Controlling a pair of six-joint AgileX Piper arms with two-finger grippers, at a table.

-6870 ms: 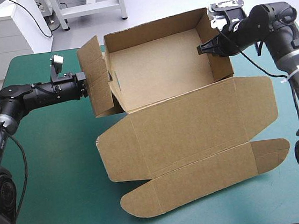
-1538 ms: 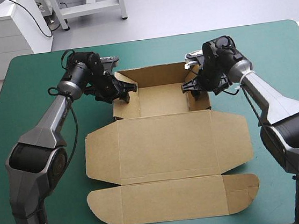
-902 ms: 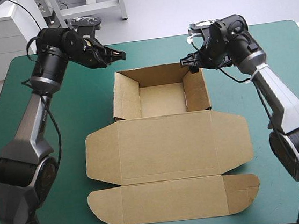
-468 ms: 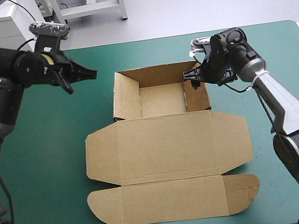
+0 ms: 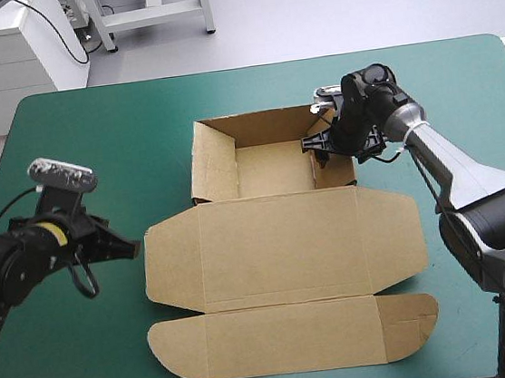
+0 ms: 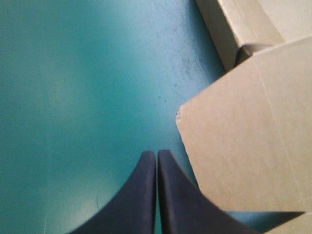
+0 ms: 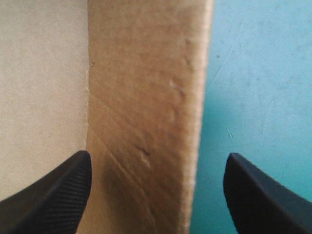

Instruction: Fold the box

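1. Now the left gripper [image 5: 132,249] has gone away from the far corner of the tray and has come down to 9 o'clock of the box [image 5: 281,240]. Its black fingers are pressed together with nothing between them, and the tips are just beside the lid's side flap.
2. The right gripper [image 5: 318,145] has lowered again at 1 o'clock. Its fingers are spread and stand astride the right wall of the tray, one inside and one outside.
3. I judge the tray is formed; the right arm is probably about to grip that wall.
4. Compared with the earliest picture, the box is no longer held up and tilted. It rests mid-table on the teal-green cover [image 5: 90,125], with the tray toward 12 o'clock and the lid flat toward 6 o'clock.
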